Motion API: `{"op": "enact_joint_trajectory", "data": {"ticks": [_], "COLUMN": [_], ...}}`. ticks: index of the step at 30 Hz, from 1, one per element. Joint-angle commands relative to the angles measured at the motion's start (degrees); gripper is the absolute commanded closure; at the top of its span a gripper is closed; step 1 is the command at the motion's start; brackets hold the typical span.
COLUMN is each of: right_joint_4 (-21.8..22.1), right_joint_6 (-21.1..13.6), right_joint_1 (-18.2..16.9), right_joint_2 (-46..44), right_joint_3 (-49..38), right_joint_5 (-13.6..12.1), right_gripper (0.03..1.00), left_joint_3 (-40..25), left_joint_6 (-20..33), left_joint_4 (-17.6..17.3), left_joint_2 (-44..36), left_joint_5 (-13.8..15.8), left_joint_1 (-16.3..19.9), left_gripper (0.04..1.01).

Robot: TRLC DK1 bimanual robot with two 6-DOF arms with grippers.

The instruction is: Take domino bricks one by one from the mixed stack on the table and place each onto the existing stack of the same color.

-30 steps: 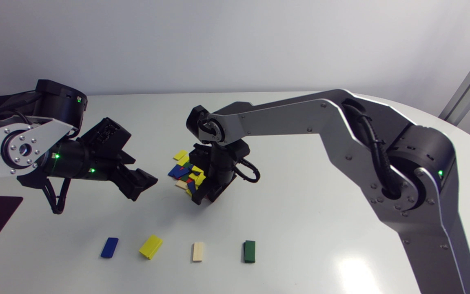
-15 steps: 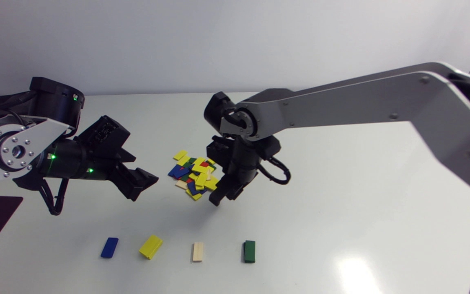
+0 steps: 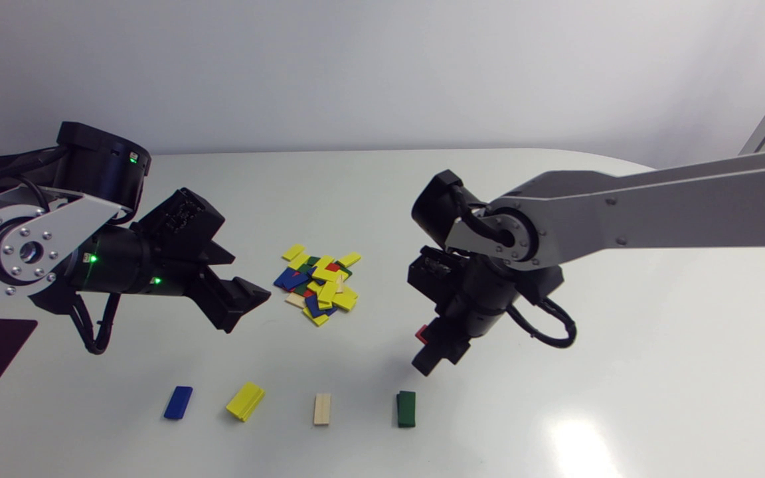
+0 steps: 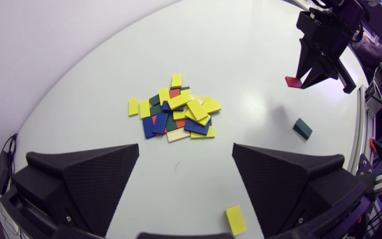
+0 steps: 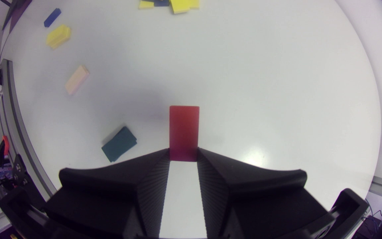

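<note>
Right gripper (image 3: 426, 360) has left the mixed pile (image 3: 319, 285) and swung over near the green stack (image 3: 406, 408), clamped on a red brick (image 5: 184, 131) held off the table: pick done, placing next. No bins, just blue (image 3: 178, 402), yellow (image 3: 245, 401), cream (image 3: 322, 409) and green stacks in a row; no red one visible. Left gripper (image 4: 184, 147) spread, empty, beside the pile.

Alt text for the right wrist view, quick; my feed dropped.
The right gripper is shut on a red brick jutting ahead of it. A green brick lies nearby on the table, with a cream brick, yellow brick and blue brick farther off.
</note>
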Motion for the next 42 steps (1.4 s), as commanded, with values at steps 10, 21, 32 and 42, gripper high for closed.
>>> {"op": "enact_joint_trajectory", "data": {"ticks": [10, 21, 32, 42], "right_joint_4": [1.56, 2.53, 3.32, 5.16], "right_joint_6": [-3.3, -4.35, -5.06, -5.32], "right_joint_1": [-4.19, -4.46, -2.52, -2.26], "right_joint_2": [-10.6, -12.8, -10.34, -8.4], "right_joint_3": [-14.42, -19.96, -20.93, -22.07], "right_joint_5": [0.44, 0.26, 0.08, -0.35], "right_gripper": [0.782, 0.782, 0.779, 0.684], "left_joint_3": [-0.6, -0.42, -0.69, -0.51], "left_joint_6": [-2.78, -3.75, -4.19, -4.54], "left_joint_4": [-0.44, -0.7, -1.05, -1.4], "left_joint_2": [-0.77, -0.85, -1.38, -1.47], "left_joint_5": [-2.05, -3.81, -3.81, -4.25], "left_joint_1": [-2.13, -4.15, -4.59, -5.03], "left_gripper": [0.041, 0.041, 0.041, 0.041]}}
